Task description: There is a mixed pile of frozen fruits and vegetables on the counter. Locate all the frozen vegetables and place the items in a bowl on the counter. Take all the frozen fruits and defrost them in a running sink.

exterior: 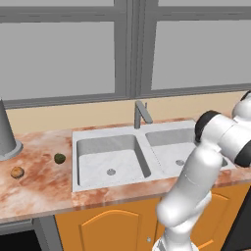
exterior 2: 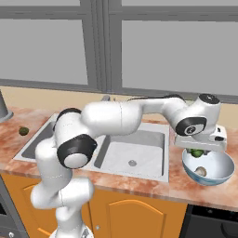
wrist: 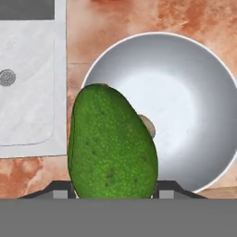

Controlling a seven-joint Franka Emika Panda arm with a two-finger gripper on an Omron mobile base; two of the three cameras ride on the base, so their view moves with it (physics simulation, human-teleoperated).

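From the left base view, my arm (exterior: 196,181) rises in front of the sink (exterior: 152,152), which I take as my landmark. Left of the sink on the counter (exterior: 44,186) lie the dark olive ball (exterior: 59,158), nearer the basin, and the orange-tan ball (exterior: 17,172), farther out; they sit apart. A grey pot (exterior: 6,135) stands behind them.

From the right base view, my arm reaches across the sink to its right side, where my pincer (exterior 2: 199,149) hangs just above the bowl (exterior 2: 209,174). The green oblong (exterior 2: 197,153) shows beneath the hand, over the bowl's rim. The mushroom (exterior 2: 201,171) lies inside the bowl.

From the hand view, the green oblong (wrist: 112,144) sits between my finger tips (wrist: 59,193), clamped on both sides. The bowl (wrist: 185,88) lies below it, right of the sink (wrist: 28,83), the mushroom (wrist: 148,126) peeking out behind the oblong.
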